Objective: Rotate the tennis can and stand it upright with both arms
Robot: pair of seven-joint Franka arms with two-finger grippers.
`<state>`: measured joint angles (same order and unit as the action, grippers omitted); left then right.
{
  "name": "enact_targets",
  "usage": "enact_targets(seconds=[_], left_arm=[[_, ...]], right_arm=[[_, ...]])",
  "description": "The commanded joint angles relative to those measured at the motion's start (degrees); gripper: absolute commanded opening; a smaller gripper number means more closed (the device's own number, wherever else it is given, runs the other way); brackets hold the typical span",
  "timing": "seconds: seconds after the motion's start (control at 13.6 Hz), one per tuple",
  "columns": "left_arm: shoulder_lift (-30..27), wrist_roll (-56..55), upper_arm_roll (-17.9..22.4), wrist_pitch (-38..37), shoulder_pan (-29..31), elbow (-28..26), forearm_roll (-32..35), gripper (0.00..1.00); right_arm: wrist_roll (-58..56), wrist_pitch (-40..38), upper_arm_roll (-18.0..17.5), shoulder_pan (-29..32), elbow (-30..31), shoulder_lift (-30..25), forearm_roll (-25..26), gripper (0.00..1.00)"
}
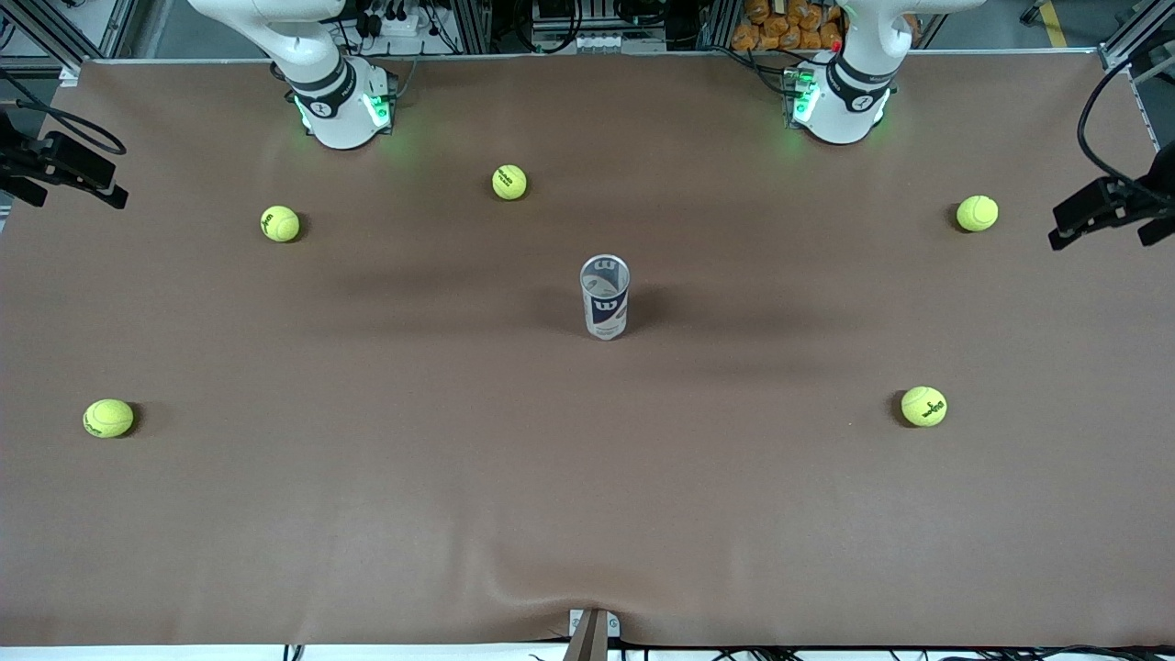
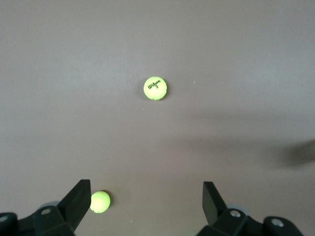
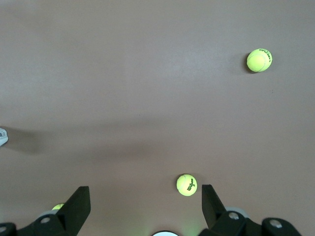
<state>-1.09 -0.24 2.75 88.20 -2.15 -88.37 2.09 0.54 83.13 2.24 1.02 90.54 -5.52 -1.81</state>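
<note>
The tennis can [image 1: 605,298] stands upright in the middle of the table, its open mouth up, with the white, navy and red label showing a "W". Both grippers show in the front view; the two arms' bases [image 1: 344,106] [image 1: 840,101] show there too. In the left wrist view my left gripper [image 2: 146,186] hangs high over bare table, open, nothing between its fingers. My right gripper [image 3: 145,190] is likewise open and empty, high over the table. A white sliver at that view's edge [image 3: 2,136] looks like the can's top.
Several yellow-green tennis balls lie scattered around the can: two near the right arm's base [image 1: 509,182] [image 1: 280,223], one near the left arm's end [image 1: 977,213], two nearer the front camera [image 1: 108,418] [image 1: 923,406]. My black grippers hang at both table ends.
</note>
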Motion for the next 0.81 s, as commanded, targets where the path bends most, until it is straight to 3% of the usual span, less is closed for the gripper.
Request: enact_targets(seconds=[0.0, 0.73], left_arm=[[-1.4, 3.0, 0.0, -0.7, 0.2, -1.0, 0.6, 1.00], [-1.0, -0.1, -0.5, -1.0, 0.2, -1.9, 0.4, 1.00]], right_arm=[[0.2, -0.6, -0.2, 0.1, -1.4, 0.7, 0.5, 1.00], [0.2, -0.6, -0.2, 0.2, -1.4, 0.7, 0.5, 1.00]])
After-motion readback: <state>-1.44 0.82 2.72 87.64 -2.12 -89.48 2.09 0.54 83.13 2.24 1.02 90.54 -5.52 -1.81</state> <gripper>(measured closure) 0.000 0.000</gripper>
